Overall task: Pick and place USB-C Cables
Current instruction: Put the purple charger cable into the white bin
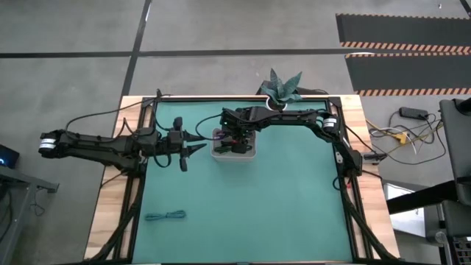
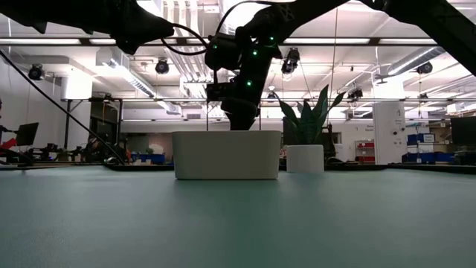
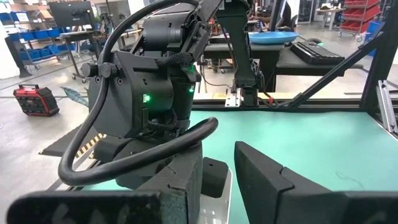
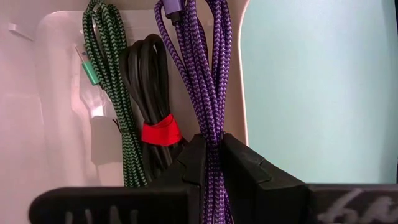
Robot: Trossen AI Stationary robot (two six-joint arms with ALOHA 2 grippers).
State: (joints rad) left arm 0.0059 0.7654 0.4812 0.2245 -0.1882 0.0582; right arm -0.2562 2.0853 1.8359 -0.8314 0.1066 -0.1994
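A white tray (image 1: 234, 154) stands on the green mat near the far edge. In it lie a dark green cable (image 4: 109, 93) and a black cable with a red band (image 4: 152, 93), side by side. My right gripper (image 4: 211, 146) reaches down into the tray (image 2: 227, 155) and is shut on a purple cable (image 4: 205, 68). A teal cable (image 1: 165, 216) lies on the mat near the front left. My left gripper (image 1: 197, 149) hovers level just left of the tray, open, with nothing between its fingers (image 3: 273, 180). My right gripper pinches the bundled purple cable between its two fingers, several strands together (image 4: 211, 134). The fingers slant down from the table's right and lie along the cable. From the fingers the bundle runs along the tray's inner wall beside the black cable; whether it rests on the floor cannot be told.
A potted plant (image 1: 283, 88) in a white pot (image 2: 305, 156) stands at the far edge, behind the tray. A dark frame (image 1: 147, 118) runs round the mat. The mat's middle and near right lie bare.
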